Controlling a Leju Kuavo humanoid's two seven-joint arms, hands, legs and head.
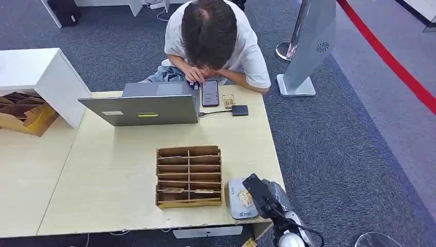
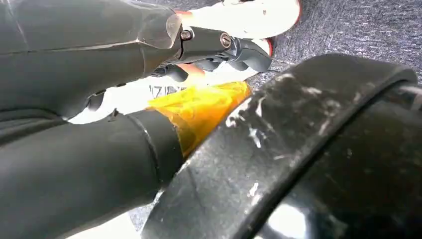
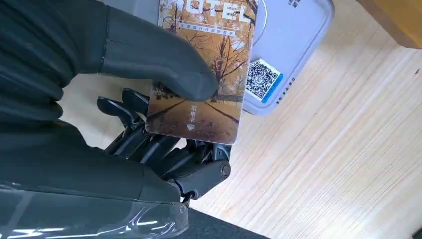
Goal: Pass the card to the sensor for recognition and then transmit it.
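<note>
right wrist view | right hand (image 3: 164, 124) pinches card (image 3: 204, 74) over sensor (image 3: 293, 45)

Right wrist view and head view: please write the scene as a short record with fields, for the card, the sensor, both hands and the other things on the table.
card: autumn-tree print, pinched by the right hand, held over the sensor
sensor: grey reader with QR sticker, at the table edge, beside the wooden organizer
left hand: hangs low, curled fingers, holds nothing
person: bent over a phone behind the laptop
</note>
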